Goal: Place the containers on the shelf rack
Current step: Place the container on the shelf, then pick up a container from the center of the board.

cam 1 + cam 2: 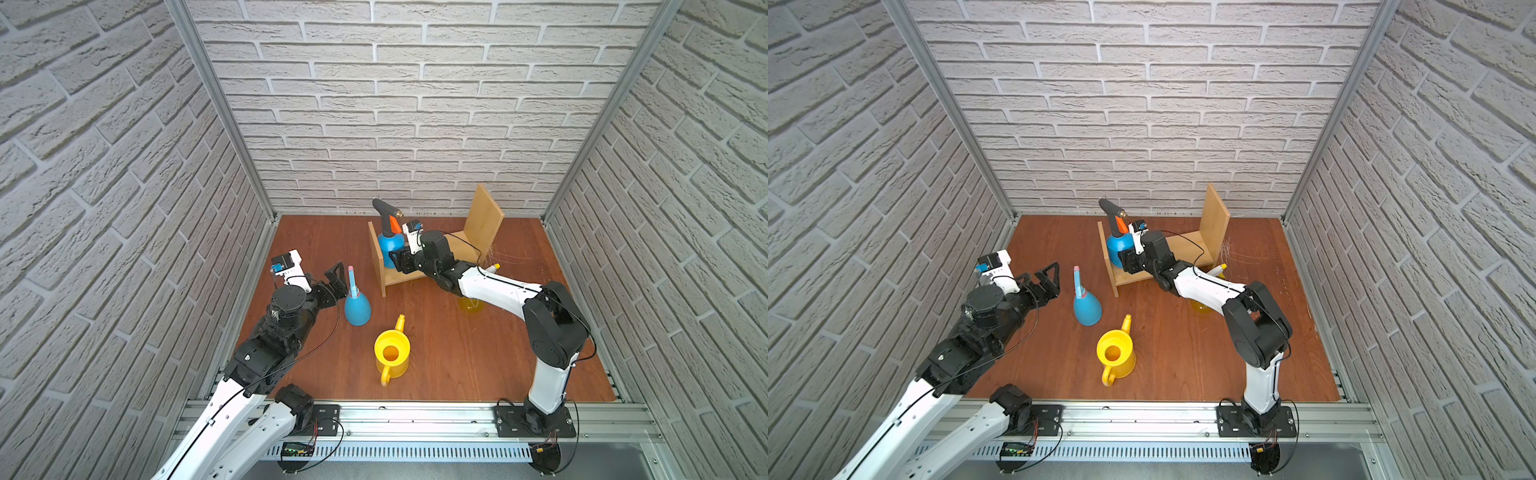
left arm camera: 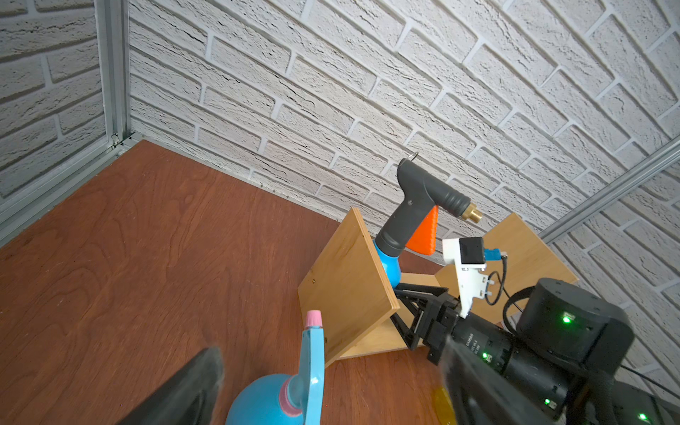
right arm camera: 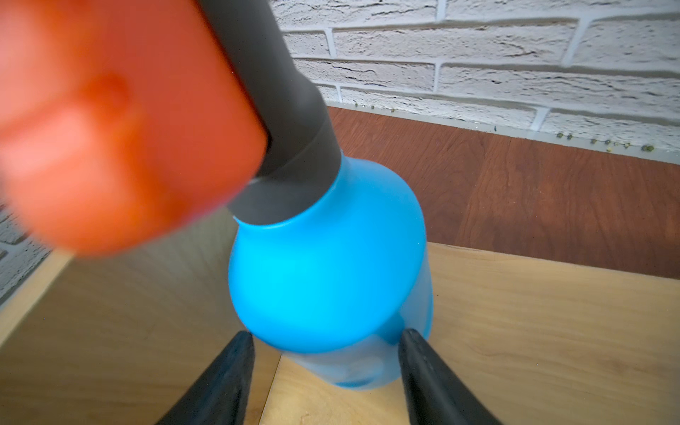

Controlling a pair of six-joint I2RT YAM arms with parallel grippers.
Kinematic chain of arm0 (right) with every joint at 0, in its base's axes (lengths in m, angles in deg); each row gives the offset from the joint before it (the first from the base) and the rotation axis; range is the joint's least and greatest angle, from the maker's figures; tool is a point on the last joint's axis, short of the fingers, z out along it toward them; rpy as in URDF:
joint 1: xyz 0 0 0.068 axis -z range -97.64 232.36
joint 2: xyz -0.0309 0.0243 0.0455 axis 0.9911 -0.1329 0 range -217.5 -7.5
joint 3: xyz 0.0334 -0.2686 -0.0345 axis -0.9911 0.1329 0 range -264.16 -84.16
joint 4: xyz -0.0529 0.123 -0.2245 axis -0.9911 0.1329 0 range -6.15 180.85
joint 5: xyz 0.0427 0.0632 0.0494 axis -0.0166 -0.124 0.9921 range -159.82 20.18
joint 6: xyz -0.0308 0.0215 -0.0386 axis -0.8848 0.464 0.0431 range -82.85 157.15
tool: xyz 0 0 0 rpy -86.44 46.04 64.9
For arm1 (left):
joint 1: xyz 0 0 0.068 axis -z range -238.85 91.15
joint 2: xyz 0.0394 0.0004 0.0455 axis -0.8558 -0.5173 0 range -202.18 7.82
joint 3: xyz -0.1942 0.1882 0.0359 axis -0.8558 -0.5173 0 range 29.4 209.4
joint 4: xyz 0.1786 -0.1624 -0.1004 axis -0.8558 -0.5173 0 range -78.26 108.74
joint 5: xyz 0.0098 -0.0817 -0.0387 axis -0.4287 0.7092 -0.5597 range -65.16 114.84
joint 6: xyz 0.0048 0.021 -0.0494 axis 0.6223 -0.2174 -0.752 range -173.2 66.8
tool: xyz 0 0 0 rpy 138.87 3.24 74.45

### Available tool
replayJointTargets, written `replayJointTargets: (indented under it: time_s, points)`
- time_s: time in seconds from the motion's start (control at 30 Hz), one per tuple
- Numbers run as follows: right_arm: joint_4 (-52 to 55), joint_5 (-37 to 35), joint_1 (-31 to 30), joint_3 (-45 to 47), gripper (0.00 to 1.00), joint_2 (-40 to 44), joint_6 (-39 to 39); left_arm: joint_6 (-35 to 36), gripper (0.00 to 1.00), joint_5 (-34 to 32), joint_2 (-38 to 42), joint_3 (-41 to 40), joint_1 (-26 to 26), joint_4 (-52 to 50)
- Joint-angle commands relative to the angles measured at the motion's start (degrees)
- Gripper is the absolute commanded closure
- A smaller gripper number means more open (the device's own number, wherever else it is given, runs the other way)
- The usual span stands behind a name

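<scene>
Right wrist view: right gripper point(image 3: 325, 336) fingers flank blue pump sprayer point(image 3: 331, 265), upright on shelf rack point(image 3: 533, 331) board. Clamped or just off, can't tell. Top view adds: left gripper point(image 1: 338, 282) wide open, empty, beside blue teardrop bottle point(image 1: 357, 309).

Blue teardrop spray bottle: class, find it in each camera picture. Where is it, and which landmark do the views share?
In a top view: blue teardrop spray bottle, left of centre.
In a top view: also left of centre.
Left wrist: close up, before the rack's short panel.
Right wrist: not in it.
Shared landmark: shelf rack.
</scene>
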Motion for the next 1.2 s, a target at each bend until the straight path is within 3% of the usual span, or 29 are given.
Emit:
replayJointTargets:
  time_s: [0.0,0.43,0.63,0.77,0.87,0.97,1.07,1.17]
  points:
    - [-1.52,1.1,-0.31,1.7,0.31,3.54,-1.2,0.12,0.02,-0.04,-0.12,-0.08,-0.31,0.95]
    - [-1.19,0.52,-0.26,8.5,0.3,13.53,-1.54,-2.86,0.02,0.55,-0.17,1.19,-0.26,-2.62]
    - [2.59,0.87,-0.35,13.91,0.3,25.71,-0.04,-7.48,0.02,2.08,-1.23,5.42,-0.33,-11.45]
    - [10.29,1.25,-0.35,15.71,0.25,34.78,1.37,-11.21,0.02,4.11,-2.8,8.46,-0.32,-19.02]
    - [13.7,3.47,-0.34,16.94,0.18,40.9,3.6,-12.87,0.07,4.35,-4.9,10.57,-0.35,-22.08]
    - [14.33,4.14,-0.26,18.58,0.03,45.5,7.9,-12.73,0.18,3.75,-10.67,14.18,-0.4,-25.26]
    - [11.99,5.36,-0.26,20.56,0.02,47.83,10.77,-10.32,0.3,3.51,-18.08,19.1,-0.36,-29.86]
    - [11.54,6.57,-0.28,21.38,0.02,48.18,11.99,-6.53,0.35,2.49,-26.65,26.13,-0.27,-37.93]
